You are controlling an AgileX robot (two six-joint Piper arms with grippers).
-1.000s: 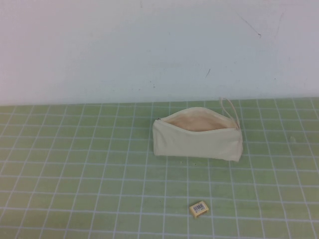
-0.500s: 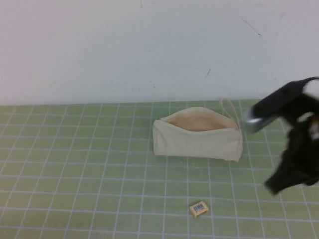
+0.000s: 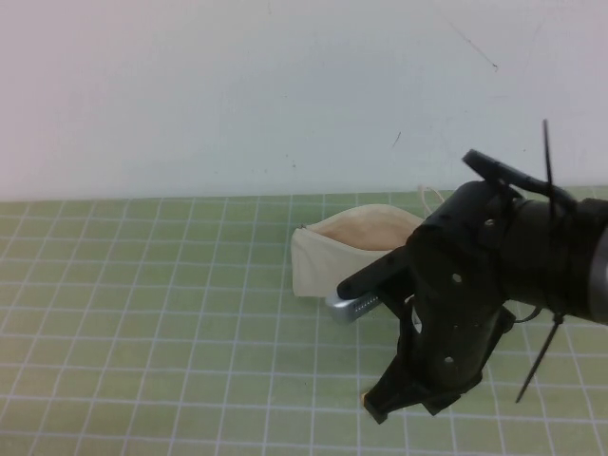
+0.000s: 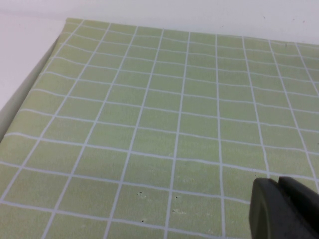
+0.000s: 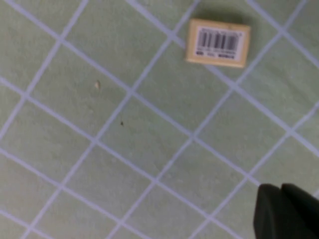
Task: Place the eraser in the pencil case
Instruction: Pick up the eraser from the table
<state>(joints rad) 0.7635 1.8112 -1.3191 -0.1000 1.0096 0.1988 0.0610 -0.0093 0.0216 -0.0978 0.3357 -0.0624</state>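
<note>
The eraser [image 5: 218,43], a small tan block with a white barcode label, lies flat on the green grid mat. It shows in the right wrist view, and my right arm [image 3: 465,304] hides it in the high view. My right gripper [image 5: 280,187] hovers over the mat near the eraser, apart from it, with its fingers together and empty. The cream pencil case [image 3: 323,256] lies behind, its mouth open and showing beige lining [image 3: 366,230]; the arm covers its right half. My left gripper [image 4: 278,180] is shut and empty over bare mat, out of the high view.
The green grid mat [image 3: 142,313] covers the table up to a white wall [image 3: 237,95] at the back. The left wrist view shows the mat's edge [image 4: 30,94] beside a white surface.
My right arm has swung in from the right edge, leftward and down over the front of the mat. It now covers the eraser and the pencil case's right half in the high view.
</note>
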